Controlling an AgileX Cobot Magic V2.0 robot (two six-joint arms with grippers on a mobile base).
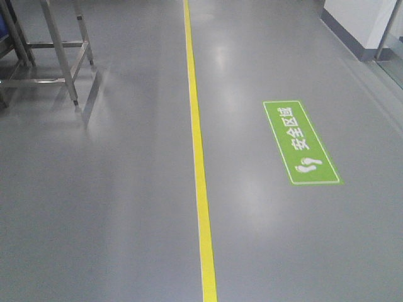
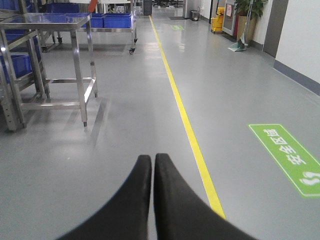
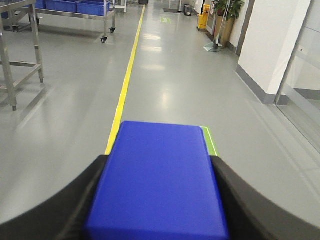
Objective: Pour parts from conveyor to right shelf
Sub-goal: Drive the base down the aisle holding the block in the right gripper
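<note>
One blue part (image 3: 160, 180), clamped flank to flank in the right gripper (image 3: 159, 159), near and centre above the grey floor (image 3: 190, 100); long axis running near to far, alongside one yellow line (image 3: 122, 95) just to its left. Over on the left gripper (image 2: 153, 167): fingers (image 2: 141, 180) pressed together. One green floor sign (image 1: 301, 142) right of the line.

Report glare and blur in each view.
Front view: soft glare on the glossy floor, steel table legs mirrored in it. Left wrist view: left gripper close, edges soft. Right wrist view: blue block fills foreground, slightly blurred; bright reflections down the aisle.
</note>
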